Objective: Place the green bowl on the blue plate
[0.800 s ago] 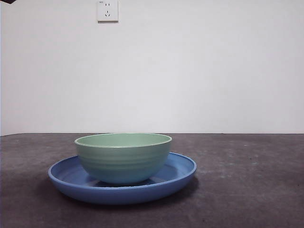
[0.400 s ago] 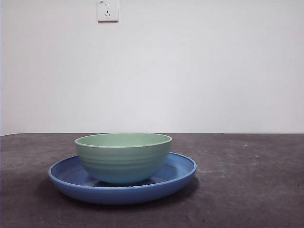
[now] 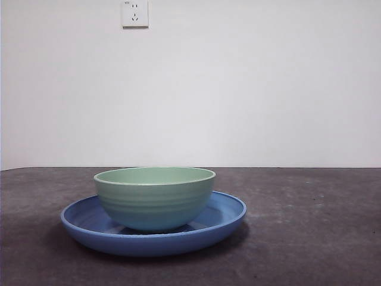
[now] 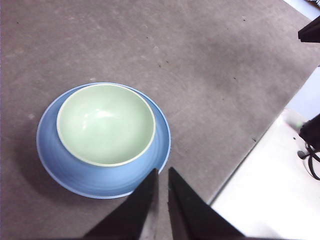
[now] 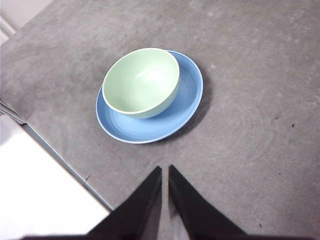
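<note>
The bowl [image 3: 154, 197] is seen standing upright inside the plate [image 3: 223, 215], its base resting on the plate's floor and its rim level. In the front view it looks centred from side to side, but in the wrist views it appears somewhat off centre, nearer one side of the rim (a broader crescent of blue is left bare on one side than on the other). No part of the bowl is seen overhanging the plate's edge or leaning on the sloping rim. The plate itself lies flat on the grey table [image 3: 309, 238].

The placement asked for is therefore judged to be done. Neither arm is found in the front view, and nothing is held. The left gripper [image 4: 162, 175] is raised well above the table and apart from the dishes, its jaws drawn together with only a thin slit between them, gripping nothing. The right gripper [image 5: 165, 172] is likewise held high and clear of the plate, its jaws closed to the same narrow gap and empty.

Nothing further appears to be required of the task, beyond the arms being kept away from the dishes.
</note>
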You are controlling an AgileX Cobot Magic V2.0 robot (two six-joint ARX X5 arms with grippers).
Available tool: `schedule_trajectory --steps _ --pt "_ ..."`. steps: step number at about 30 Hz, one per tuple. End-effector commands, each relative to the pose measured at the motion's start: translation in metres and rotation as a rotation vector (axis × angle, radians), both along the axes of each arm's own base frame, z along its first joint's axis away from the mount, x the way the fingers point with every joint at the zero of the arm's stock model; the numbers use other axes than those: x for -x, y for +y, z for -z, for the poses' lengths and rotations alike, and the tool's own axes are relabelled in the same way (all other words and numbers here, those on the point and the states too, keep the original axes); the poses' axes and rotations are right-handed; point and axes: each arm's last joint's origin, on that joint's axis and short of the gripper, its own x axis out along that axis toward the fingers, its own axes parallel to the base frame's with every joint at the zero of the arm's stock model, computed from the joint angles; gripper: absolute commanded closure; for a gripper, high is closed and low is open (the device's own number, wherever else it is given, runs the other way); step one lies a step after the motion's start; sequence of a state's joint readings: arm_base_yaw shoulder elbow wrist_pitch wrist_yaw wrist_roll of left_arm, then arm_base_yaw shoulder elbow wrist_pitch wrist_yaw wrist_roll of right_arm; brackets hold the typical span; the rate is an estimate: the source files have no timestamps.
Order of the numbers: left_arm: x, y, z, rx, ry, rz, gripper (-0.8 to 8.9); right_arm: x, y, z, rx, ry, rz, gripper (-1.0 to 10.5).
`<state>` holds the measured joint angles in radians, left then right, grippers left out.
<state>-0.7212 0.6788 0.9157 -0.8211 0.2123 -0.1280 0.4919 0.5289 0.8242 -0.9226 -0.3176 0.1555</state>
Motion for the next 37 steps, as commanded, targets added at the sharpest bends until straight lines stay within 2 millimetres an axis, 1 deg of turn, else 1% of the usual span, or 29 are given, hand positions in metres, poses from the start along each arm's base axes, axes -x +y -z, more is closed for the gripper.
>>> schedule_trajectory --steps 1,2,4,7,11,14,18,21,24,26,34,37 --pt "-0.001 0.005 -0.004 -0.021 -0.082 -0.007 7.87 -0.001 0.001 -0.003 -0.011 -0.008 0.001 9.3" --pt "-0.003 0.009 -0.004 -0.038 -0.122 -0.021 7.87 -0.001 0.001 -0.003 -0.011 -0.008 0.001 9.3" --pt "-0.009 0.019 0.0 -0.022 -0.162 -0.119 7.87 -0.001 0.001 -0.003 -0.011 -0.008 0.001 9.3" --pt "-0.018 0.036 0.017 0.016 -0.242 -0.3 7.87 -0.001 0.001 -0.003 -0.011 -0.008 0.002 9.3" --pt "-0.021 0.057 0.055 0.044 -0.369 -0.492 7.87 -0.001 0.001 -0.003 -0.011 -0.009 0.002 9.3" --pt "-0.019 0.067 0.087 0.056 -0.441 -0.583 7.87 -0.001 0.001 -0.003 -0.011 -0.008 0.002 9.3" --pt "-0.013 0.073 0.125 0.084 -0.493 -0.673 7.87 -0.001 0.001 -0.003 -0.011 -0.008 0.002 9.3" --pt "-0.009 0.074 0.146 0.083 -0.502 -0.727 7.87 -0.001 0.001 -0.003 -0.011 -0.008 0.002 9.3" --pt "-0.007 0.076 0.16 0.089 -0.523 -0.764 7.87 -0.001 0.001 -0.003 -0.011 -0.009 0.002 9.3" --pt "-0.009 0.076 0.165 0.085 -0.509 -0.793 7.87 -0.001 0.001 -0.003 -0.011 -0.009 0.002 9.3" --pt "-0.011 0.076 0.181 0.025 -0.474 -0.781 7.87 -0.001 0.001 -0.003 -0.011 -0.009 0.002 9.3" --pt "-0.01 0.076 0.183 0.015 -0.457 -0.779 7.87 -0.001 0.001 -0.003 -0.011 -0.009 0.002 9.3"
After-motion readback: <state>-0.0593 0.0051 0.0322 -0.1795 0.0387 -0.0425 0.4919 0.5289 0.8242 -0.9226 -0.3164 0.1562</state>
